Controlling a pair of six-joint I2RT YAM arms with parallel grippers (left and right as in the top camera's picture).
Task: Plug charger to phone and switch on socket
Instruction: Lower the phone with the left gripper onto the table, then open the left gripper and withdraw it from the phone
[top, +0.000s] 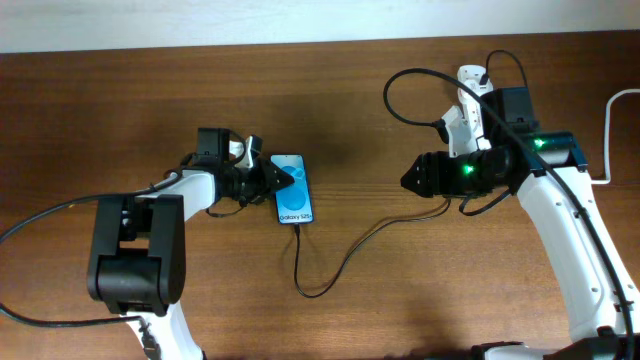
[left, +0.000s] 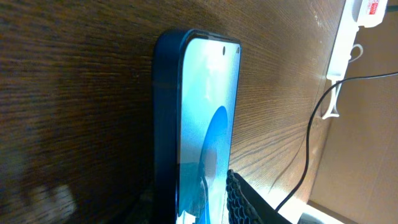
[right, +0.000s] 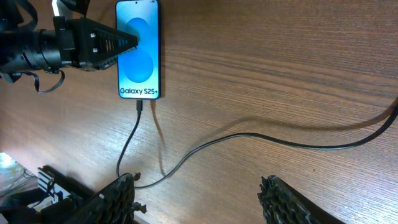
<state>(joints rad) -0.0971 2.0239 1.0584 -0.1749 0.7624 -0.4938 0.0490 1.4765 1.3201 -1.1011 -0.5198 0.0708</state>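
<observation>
The phone (top: 293, 203) lies flat on the table (top: 420, 310) with its blue screen up. The left gripper (right: 127, 42) comes at the phone from the phone's left side. One of its fingers (left: 249, 205) reaches over the left edge and sits above the middle of the screen. I cannot tell if that finger touches the glass. The other finger is hidden, and this gripper is part open, but I cannot tell if it has hold of the phone.

The charger (top: 299, 260) is a thin black cable. Its small plug (right: 140, 107) is in the bottom end of the phone. From there the cable runs away from the phone, makes a loop, and then goes off to the phone's right.

The right gripper (right: 205, 202) is well to the right of the phone and points back at it. Its two fingers (right: 118, 199) are wide apart and have nothing between them. The cable lies on the table below them.

The socket (left: 360, 15) is white with a red mark. It is far from the phone, past the phone's right side, by the right arm. A thick white lead (left: 341, 56) comes off it.
</observation>
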